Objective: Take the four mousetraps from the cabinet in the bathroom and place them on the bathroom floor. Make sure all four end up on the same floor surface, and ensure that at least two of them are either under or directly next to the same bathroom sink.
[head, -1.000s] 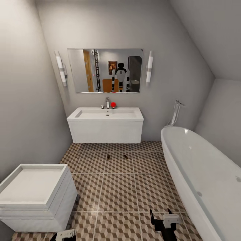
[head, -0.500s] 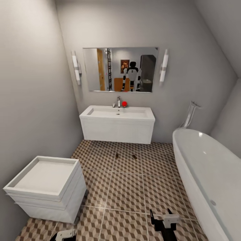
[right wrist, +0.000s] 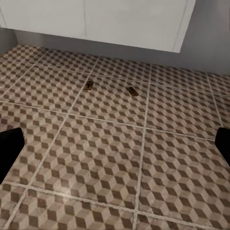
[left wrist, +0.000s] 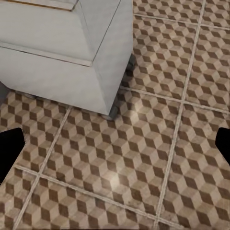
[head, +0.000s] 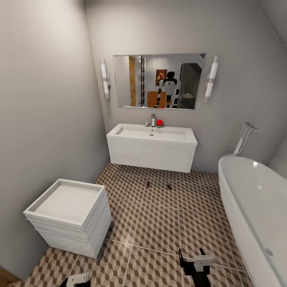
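Two mousetraps lie on the cube-patterned bathroom floor (head: 159, 223) just in front of the white sink (head: 151, 137): one mousetrap (head: 148, 184) to the left, the other mousetrap (head: 169, 186) to the right. The right wrist view has the same pair, the left mousetrap (right wrist: 89, 86) and the right mousetrap (right wrist: 132, 90), below the sink unit's front. My right gripper (head: 191, 255) (right wrist: 115, 146) hangs open and empty above the tiles, well short of them. My left gripper (left wrist: 115, 146) is open and empty over tiles beside the white unit. The other mousetraps and the wooden cabinet are out of view.
A white flat-fronted unit (head: 67, 215) (left wrist: 57, 48) stands on the floor at the left wall. A white bathtub (head: 255, 199) runs along the right. A mirror (head: 159, 81) above the sink reflects the robot. Open tiles stretch between unit and tub.
The camera has turned, so the whole room has shifted to the right in the picture. The two mousetraps lie as before and both grippers hold their pose.
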You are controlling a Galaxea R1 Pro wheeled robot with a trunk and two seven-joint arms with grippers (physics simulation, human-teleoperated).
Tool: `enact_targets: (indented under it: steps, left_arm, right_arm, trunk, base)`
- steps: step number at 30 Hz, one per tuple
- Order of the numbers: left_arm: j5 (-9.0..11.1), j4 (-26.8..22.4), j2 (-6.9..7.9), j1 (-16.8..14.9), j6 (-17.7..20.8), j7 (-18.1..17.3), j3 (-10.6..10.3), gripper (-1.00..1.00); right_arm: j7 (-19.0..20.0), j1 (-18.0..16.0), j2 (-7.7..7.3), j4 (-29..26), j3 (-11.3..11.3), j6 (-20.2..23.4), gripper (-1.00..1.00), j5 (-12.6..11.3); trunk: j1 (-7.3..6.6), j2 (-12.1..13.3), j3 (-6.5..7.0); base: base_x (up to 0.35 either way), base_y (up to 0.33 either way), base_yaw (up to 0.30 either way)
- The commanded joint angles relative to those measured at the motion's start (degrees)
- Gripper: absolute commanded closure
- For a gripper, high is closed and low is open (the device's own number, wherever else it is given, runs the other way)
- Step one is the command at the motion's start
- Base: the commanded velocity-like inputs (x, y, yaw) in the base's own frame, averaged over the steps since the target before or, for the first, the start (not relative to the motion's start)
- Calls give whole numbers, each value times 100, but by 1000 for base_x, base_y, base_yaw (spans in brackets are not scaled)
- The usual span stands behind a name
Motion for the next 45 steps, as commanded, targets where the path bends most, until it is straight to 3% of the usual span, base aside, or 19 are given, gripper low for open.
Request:
enact_targets:
  steps: [1,28,45]
  left_arm:
    - [52,24,-2,-12,-35,-14,-21,-100]
    - [54,24,3,-12,-35,-14,-21,-100]
    - [59,24,5,-12,-35,-14,-19,-100]
  right_arm:
    - [-20,-5,1,4,51,-16,-100,-42]
    - [-20,-5,1,5,51,-16,-100,-42]
    - [-20,-5,-4,5,51,-16,-100,-42]
  trunk:
    - [4,-13,-16]
    - [4,-13,-105]
    - [4,-13,-148]
  base:
    - [0,0,195]
    - [-1,0,184]
    - [-223,0,152]
